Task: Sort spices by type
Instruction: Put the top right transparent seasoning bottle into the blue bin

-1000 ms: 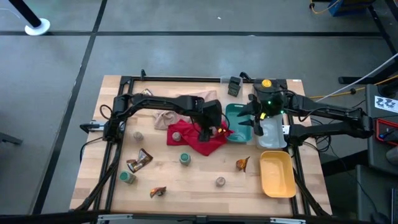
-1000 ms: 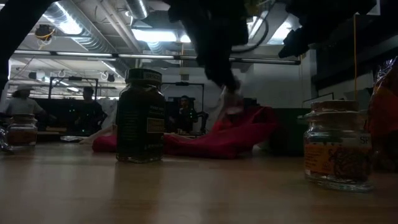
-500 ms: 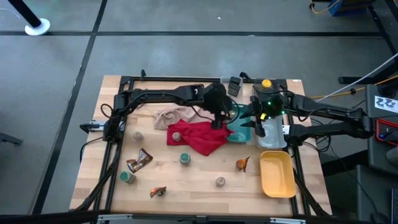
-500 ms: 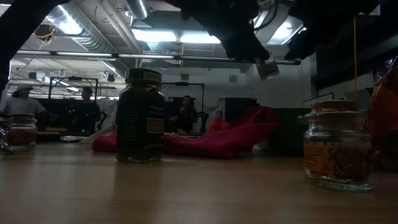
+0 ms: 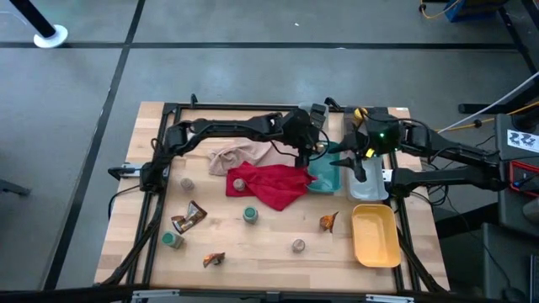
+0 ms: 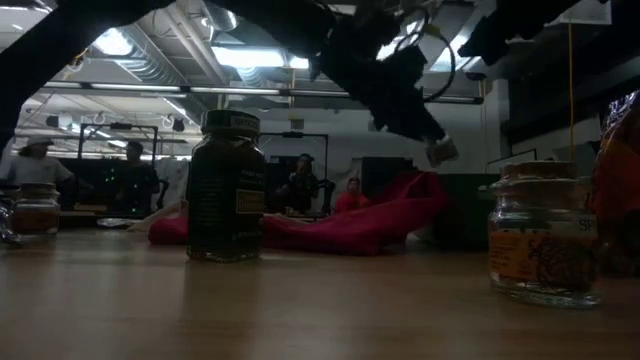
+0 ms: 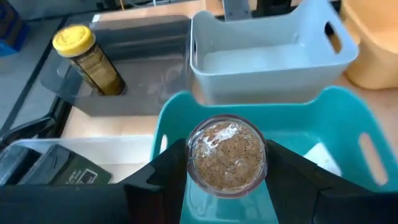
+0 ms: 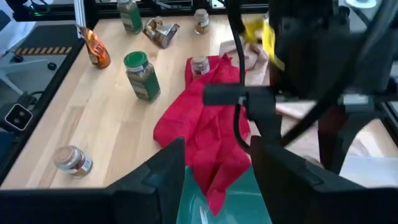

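My left gripper point(image 5: 308, 152) is shut on a small round jar of tan spice point(image 7: 227, 154) and hangs over the teal tray point(image 7: 348, 124). My right gripper point(image 8: 217, 174) is open and empty above the clear tray point(image 5: 369, 187). More jars stand on the wood point(image 5: 250, 215) point(image 5: 172, 240) point(image 5: 298, 245) point(image 5: 186, 183), and one point(image 5: 239, 183) sits on the red cloth point(image 5: 274, 185). Crinkly sachets point(image 5: 189, 216) point(image 5: 214, 259) point(image 5: 328, 222) lie flat. The yellow-capped bottle point(image 7: 87, 59) stands upright in a dark tray. My left gripper pinches the jar by its round glass wall point(image 7: 194, 155), one finger on each side. A round end of the jar faces the wrist camera. The fingers slant down from above. The jar point(image 6: 442, 152) is lifted clear and tilted, above the teal tray.
The yellow tray point(image 5: 375, 236) sits at the near right, beside the clear tray. A beige cloth point(image 5: 240, 156) lies bunched at the red cloth's far side. The two arms are close together over the trays. Bare wood shows between the jars in the near half.
My left gripper lifted the jar off the red cloth and carried it up and toward the far right, then came down a little over the teal tray. My right gripper rose slightly.
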Controlling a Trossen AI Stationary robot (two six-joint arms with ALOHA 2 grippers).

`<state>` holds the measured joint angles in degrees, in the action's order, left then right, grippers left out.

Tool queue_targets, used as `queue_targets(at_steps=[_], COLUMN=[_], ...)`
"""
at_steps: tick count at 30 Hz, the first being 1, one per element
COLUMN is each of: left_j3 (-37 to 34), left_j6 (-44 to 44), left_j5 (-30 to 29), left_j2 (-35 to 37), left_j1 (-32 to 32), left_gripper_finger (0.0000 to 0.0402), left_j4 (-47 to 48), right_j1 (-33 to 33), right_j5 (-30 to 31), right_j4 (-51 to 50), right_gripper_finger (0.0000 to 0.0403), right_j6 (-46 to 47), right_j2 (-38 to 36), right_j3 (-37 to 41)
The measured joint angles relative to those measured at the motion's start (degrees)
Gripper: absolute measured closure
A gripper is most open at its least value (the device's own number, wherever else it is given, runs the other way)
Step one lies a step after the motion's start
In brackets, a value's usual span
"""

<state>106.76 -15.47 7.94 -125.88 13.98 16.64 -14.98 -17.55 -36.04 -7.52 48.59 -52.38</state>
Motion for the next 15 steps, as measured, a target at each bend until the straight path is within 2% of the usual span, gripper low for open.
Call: queue_targets(at_steps=[15], left_j3=[0.0], left_j6=[-0.1], left_j5=[0.0], left_j2=[-6.8], left_j1=[1.2], left_gripper_finger=[0.0234], left_j4=[-1.3], right_j1=[0.0], right_j5=[0.0], right_j4=[-0.1], right_gripper_finger=[0.0221], right_j6=[1.3], right_j2=[0.0], right_j3=[0.0])
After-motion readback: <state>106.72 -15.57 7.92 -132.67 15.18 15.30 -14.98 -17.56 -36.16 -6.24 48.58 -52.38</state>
